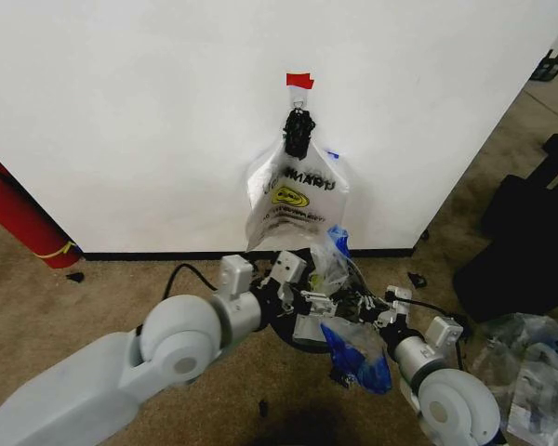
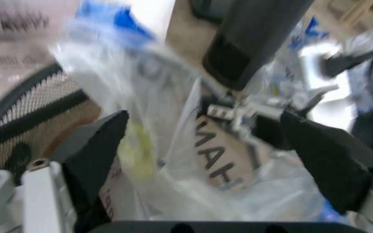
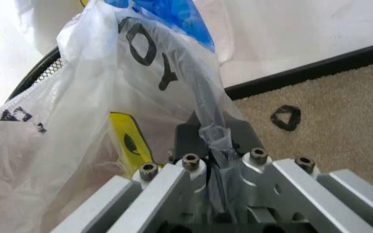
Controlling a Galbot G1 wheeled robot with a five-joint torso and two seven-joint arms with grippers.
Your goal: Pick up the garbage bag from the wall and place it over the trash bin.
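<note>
White wall (image 1: 167,121), black baseboard (image 1: 149,254) along its foot, red tape tab (image 1: 299,81) high up. Under the tab a printed bag (image 1: 296,200) hangs flat against the wall from a dark clip (image 1: 298,132); black lettering and a yellow smiley face show on it. On the carpet just in front, close to the baseboard, stands the bin (image 1: 293,330), black mesh wall, mostly covered by both arms. A second printed bag, the garbage bag (image 1: 339,279), is bunched over the bin mouth between the two grippers, translucent white with blue patches, one blue flap hanging down the near side. Left gripper (image 1: 298,302) sits at the bin's left rim; in its wrist view the two black fingers (image 2: 99,150) stand wide apart, with the film and reversed lettering between them and the mesh rim beside. Right gripper (image 3: 213,141) is at the bin's right side; its wrist view shows the jaws pinched together on a twisted strand of the garbage bag, the rest billowing over the mesh rim. Red fire extinguisher (image 1: 19,218) leans at the wall, far left. Clear plastic bags (image 1: 530,362) lie on the carpet at far right.
</note>
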